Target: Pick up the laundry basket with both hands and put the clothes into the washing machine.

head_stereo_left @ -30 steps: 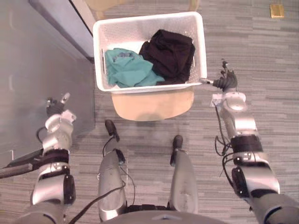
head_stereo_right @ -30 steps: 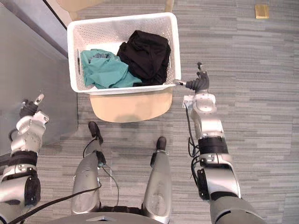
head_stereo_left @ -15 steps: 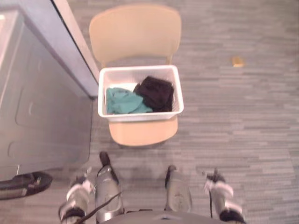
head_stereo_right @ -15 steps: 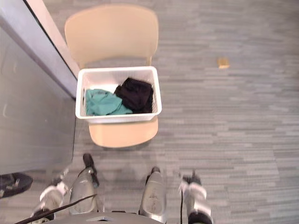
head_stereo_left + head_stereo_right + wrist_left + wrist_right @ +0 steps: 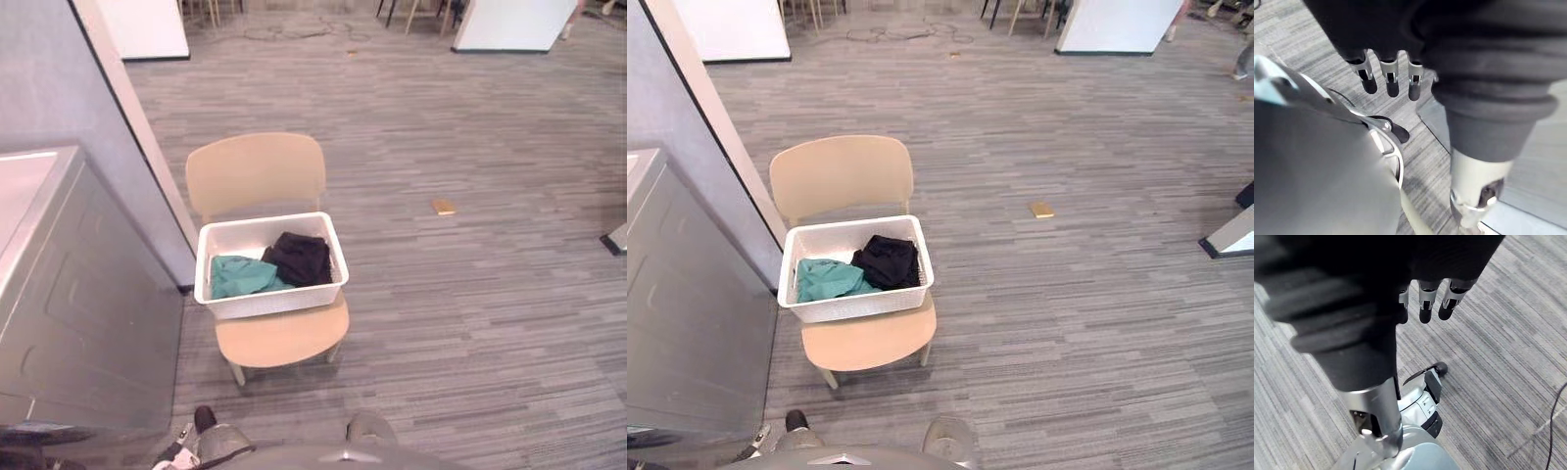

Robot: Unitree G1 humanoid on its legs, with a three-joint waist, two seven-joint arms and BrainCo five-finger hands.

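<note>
A white laundry basket (image 5: 270,300) stands on the seat of a beige chair (image 5: 257,172). Inside it lie a teal garment (image 5: 239,276) on the left and a black garment (image 5: 300,258) on the right. The grey washing machine (image 5: 71,294) stands to the left of the chair, close to the basket. My left hand (image 5: 1387,74) hangs low over the floor, fingers relaxed and holding nothing. My right hand (image 5: 1426,299) hangs the same way above the carpet, empty. Both hands are well away from the basket.
A grey partition wall (image 5: 59,78) rises behind the washing machine. A small tan object (image 5: 444,207) lies on the grey carpet to the right of the chair. White panels and chair legs stand at the far back. Open carpet stretches to the right.
The camera has risen and pulled back, so the chair and basket look smaller and farther. Both arms, raised beside the basket a second ago, have dropped low by the legs.
</note>
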